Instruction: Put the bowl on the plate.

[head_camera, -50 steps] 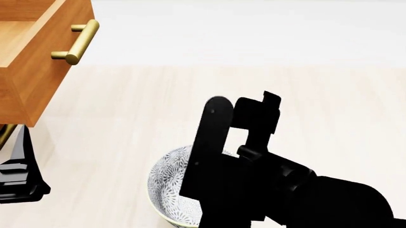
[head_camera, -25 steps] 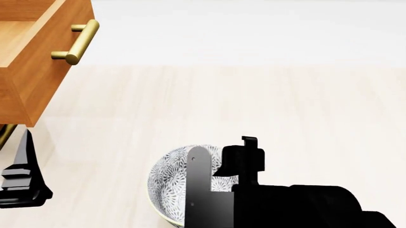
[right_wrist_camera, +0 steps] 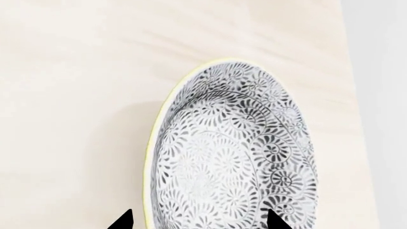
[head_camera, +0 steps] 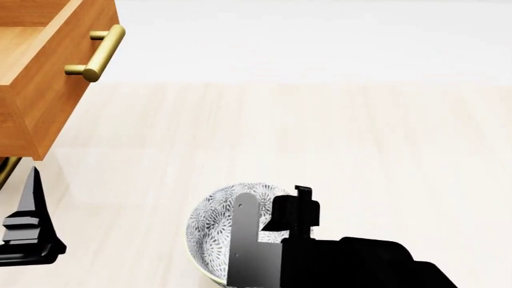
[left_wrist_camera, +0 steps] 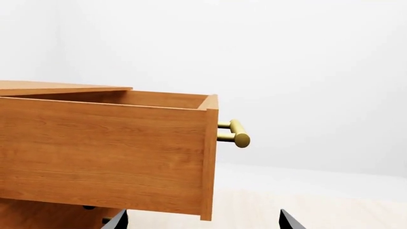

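The bowl (head_camera: 210,222) with its grey-and-white floral pattern and pale rim sits on the pale wood table at the near middle of the head view. My right gripper (head_camera: 268,219) hangs over its right half, open. In the right wrist view the bowl (right_wrist_camera: 229,157) fills the middle. There the right gripper (right_wrist_camera: 200,222) straddles the rim, one tip outside it and one over the bowl's inside, holding nothing. My left gripper (head_camera: 30,225) is at the near left, far from the bowl, and in its own view (left_wrist_camera: 203,222) stands open and empty. The plate is out of view.
An open wooden drawer (head_camera: 48,78) with a brass handle (head_camera: 100,54) juts out at the far left, above my left gripper. The left wrist view shows that drawer (left_wrist_camera: 108,152) and its handle (left_wrist_camera: 237,133) close ahead. The table's far edge (head_camera: 320,82) runs across the back.
My right gripper has dropped and drawn back toward the bowl, now sitting low over its right half. The left gripper has barely shifted. The bowl has not moved.
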Available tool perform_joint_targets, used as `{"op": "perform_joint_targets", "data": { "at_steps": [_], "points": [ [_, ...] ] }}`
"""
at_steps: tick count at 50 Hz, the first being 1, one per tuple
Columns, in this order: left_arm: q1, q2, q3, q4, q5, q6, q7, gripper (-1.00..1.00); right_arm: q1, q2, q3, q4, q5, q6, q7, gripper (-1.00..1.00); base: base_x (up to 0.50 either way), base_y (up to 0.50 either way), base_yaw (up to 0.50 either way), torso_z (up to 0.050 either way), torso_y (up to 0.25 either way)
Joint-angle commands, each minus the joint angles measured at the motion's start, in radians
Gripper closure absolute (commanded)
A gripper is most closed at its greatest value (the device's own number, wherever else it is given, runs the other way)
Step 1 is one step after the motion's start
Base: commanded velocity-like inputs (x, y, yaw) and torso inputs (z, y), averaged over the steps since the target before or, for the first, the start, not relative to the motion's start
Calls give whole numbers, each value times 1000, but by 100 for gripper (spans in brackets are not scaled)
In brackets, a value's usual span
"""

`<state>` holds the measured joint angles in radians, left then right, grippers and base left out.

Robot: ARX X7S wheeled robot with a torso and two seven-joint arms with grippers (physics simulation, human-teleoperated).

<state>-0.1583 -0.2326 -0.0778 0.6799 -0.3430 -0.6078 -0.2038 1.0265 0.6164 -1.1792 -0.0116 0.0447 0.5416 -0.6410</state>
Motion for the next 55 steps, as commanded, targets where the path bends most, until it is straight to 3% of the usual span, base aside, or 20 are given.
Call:
{"op": "perform_joint_targets", "data": {
  "at_steps": [1,12,13,24,55],
  "points": [
    [0,-7,-2,-2,-5,6,-7,-100,-36,-68,-31,146,-7,-72,12,-100,0,0,0,0,0],
    [-2,-14,-2,0,-14,5,-15,-100,-48,-107,-41,280,-22,-153,37,-100,0,0,0,0,0],
    [-2,-14,-2,0,-15,5,-15,-100,-48,-111,-37,291,-25,-159,47,100,0,0,0,0,0],
    [1,-19,-4,11,-27,1,-22,-100,-20,-58,-29,181,-36,-89,40,100,0,0,0,0,0],
    [4,-34,-5,82,-80,-43,-50,-100,241,268,73,-563,-104,442,-108,100,0,0,0,0,1]
  ]
}}
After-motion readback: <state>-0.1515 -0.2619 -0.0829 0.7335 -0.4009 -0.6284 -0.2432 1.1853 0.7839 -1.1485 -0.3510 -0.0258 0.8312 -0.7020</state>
